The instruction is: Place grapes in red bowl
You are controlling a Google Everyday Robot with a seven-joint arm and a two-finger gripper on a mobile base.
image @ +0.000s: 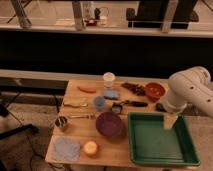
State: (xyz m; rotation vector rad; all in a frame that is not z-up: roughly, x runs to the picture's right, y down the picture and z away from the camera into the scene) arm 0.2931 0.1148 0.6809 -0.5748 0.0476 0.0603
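Our gripper (170,121) hangs over the tray (150,142); we cannot tell its grip; the grapes (134,88) lie at ten o'clock, lengthwise toward the red bowl (154,90).

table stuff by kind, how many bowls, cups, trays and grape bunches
bowls: 2, red bowl and purple bowl
cups: 3, white cup, blue cup, metal cup
trays: 1, green tray, gripper over it
grape bunches: 1, grapes beside red bowl
total: 7
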